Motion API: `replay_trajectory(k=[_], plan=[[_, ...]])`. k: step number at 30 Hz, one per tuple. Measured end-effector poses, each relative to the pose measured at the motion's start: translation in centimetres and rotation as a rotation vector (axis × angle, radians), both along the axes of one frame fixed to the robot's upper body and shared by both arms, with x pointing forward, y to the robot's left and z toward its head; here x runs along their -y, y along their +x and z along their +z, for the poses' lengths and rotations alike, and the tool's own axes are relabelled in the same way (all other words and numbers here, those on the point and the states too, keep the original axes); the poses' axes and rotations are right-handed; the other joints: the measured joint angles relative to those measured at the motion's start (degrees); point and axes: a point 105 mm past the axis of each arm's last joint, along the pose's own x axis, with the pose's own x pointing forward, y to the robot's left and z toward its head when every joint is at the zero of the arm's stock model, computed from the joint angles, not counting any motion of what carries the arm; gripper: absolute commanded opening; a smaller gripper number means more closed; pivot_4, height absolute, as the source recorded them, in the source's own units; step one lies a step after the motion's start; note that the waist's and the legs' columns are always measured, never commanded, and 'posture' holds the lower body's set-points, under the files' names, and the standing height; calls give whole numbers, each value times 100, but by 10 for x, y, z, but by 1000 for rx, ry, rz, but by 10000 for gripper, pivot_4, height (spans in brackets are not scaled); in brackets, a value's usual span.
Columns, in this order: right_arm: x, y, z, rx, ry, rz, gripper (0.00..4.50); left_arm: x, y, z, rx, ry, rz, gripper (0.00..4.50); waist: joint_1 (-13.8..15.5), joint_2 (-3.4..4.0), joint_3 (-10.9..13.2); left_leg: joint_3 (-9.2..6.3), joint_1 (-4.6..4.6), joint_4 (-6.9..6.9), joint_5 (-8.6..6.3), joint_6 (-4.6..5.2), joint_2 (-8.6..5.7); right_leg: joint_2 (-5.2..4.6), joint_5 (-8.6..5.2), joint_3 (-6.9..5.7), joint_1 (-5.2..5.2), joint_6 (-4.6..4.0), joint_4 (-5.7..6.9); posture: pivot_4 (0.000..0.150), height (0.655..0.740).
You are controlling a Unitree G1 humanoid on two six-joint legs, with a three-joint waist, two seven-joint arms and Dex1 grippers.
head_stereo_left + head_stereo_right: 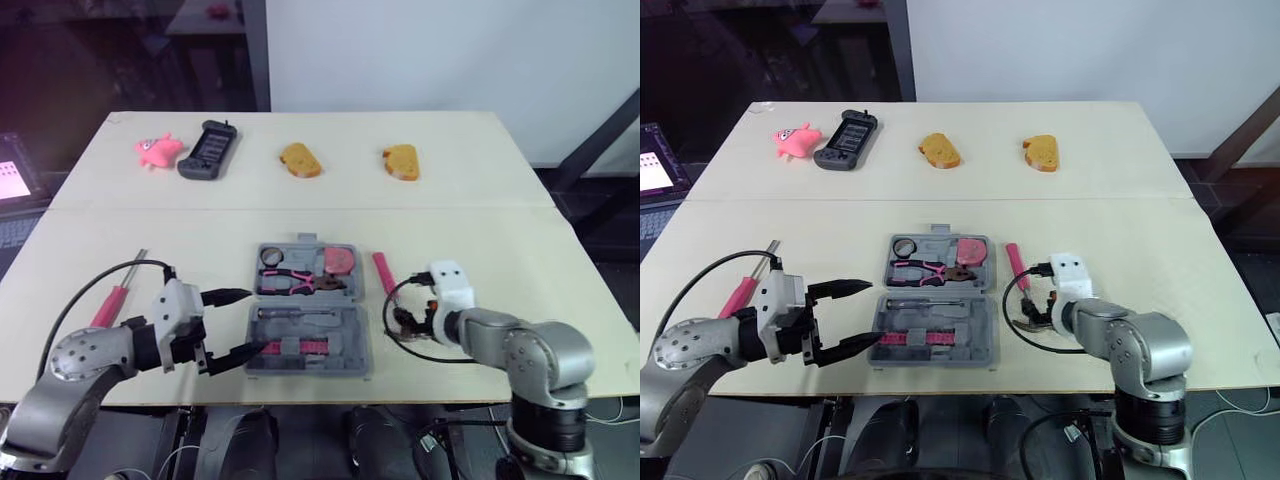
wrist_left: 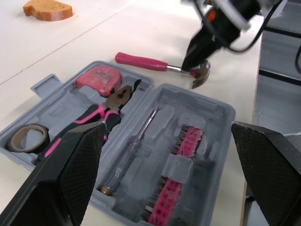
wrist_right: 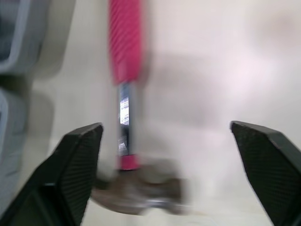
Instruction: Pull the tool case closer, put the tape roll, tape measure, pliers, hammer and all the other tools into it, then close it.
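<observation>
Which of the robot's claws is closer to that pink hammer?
Right. The right claw hangs just above the hammer at its head end, beside the tool case; the left claw is at the case's opposite side.

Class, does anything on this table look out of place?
Yes. The hammer lies on the table right of the open tool case, and a pink-handled screwdriver lies left of it, both outside. Two bread slices and a pink toy at the far edge look odd beside tools.

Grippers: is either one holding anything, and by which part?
Nothing is held. The left gripper is open by the case; the right gripper is open over the hammer.
</observation>
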Motion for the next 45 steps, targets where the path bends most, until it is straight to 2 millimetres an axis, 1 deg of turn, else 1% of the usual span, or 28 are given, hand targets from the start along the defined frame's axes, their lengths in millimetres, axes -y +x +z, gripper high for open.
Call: replay_trajectory(k=[1,3,5,6,7,9,12,14,19,24,27,30,33,37,39,40,45], plan=[[-1,0,12,52,6,13,43790,-2,1,1,2,6,7,45000,-11,0,0,-2,1,-3,0,0,5,5,1,-2,-2,2,0,1500,7400],[-4,-2,25,115,27,35,43790,-4,2,2,9,9,12,45000,-36,0,-1,-2,1,-8,0,0,7,7,2,-4,-4,2,1,1500,7400],[-10,-6,33,185,28,71,43790,-4,2,3,10,9,11,45000,-41,-1,-1,-1,1,-12,0,0,7,6,1,-5,-6,5,1,1500,7400],[-12,-10,33,203,18,93,43790,-5,3,2,7,9,13,45000,-42,-1,-1,-1,0,-13,-1,1,6,5,0,-5,-5,6,1,1500,7400],[-15,-13,31,215,19,106,43790,-6,3,1,4,9,17,45000,-37,-1,-1,0,-2,-14,-1,1,5,2,-1,-5,-6,8,0,1500,7400],[-19,-22,17,190,27,119,43790,-7,4,0,-3,8,23,45000,-38,-1,-1,2,-2,-13,-1,1,4,1,-2,-3,-7,8,0,1500,7400],[-29,-25,6,206,-3,142,43790,-7,4,0,-2,8,22,45000,-89,-1,-1,5,-3,-7,-1,1,5,1,-8,0,-9,-9,1,1500,7400],[-35,-23,3,241,-5,146,43790,-6,5,2,2,4,20,45000,-125,-2,-1,4,-1,0,-1,1,6,2,-7,0,-6,-14,1,1500,7400],[-41,-14,-5,306,-21,143,43790,-6,5,3,0,2,20,45000,-132,-3,-2,7,-1,-1,-1,0,5,1,-6,2,-6,-10,1,1500,7400],[-34,-6,-31,251,-28,83,43790,-6,6,3,-5,1,20,45000,-131,-3,-1,6,-1,-4,-1,0,5,1,-2,2,-7,-1,1,1500,7400],[-27,-4,-43,219,-52,58,43790,-6,6,3,-7,6,19,45000,-131,-3,-1,7,-1,-1,-1,0,5,1,-4,3,-7,-7,1,1500,7400],[-26,-2,-49,207,-44,44,43790,-6,6,4,-7,5,18,45000,-134,-2,-1,7,-1,-2,-1,0,6,2,-3,3,-7,-5,1,1500,7400],[-28,0,-50,205,-33,45,35222,-7,6,4,-8,6,18,45000,-131,-2,-1,6,-1,-3,-1,0,5,2,0,2,-7,0,1,1500,7400],[-34,2,-51,203,-11,58,15741,-7,6,4,-8,7,18,45000,-131,-2,-1,6,-1,-2,-1,0,5,2,0,2,-7,0,1,1500,7400],[-35,2,-52,200,-6,64,4289,-7,6,4,-8,8,18,45000,-130,-2,-1,6,-1,-2,-1,0,5,2,0,2,-7,0,1,1500,7400],[-37,2,-51,203,1,65,666,-7,6,4,-8,8,18,45000,-130,-2,-1,6,-1,-2,-1,0,5,2,0,2,-6,1,1,1500,7400],[-36,3,-51,207,-2,68,666,-7,6,4,-7,9,18,45000,-130,-3,-2,6,-1,0,-1,0,5,2,0,2,-5,0,1,1500,7400]])
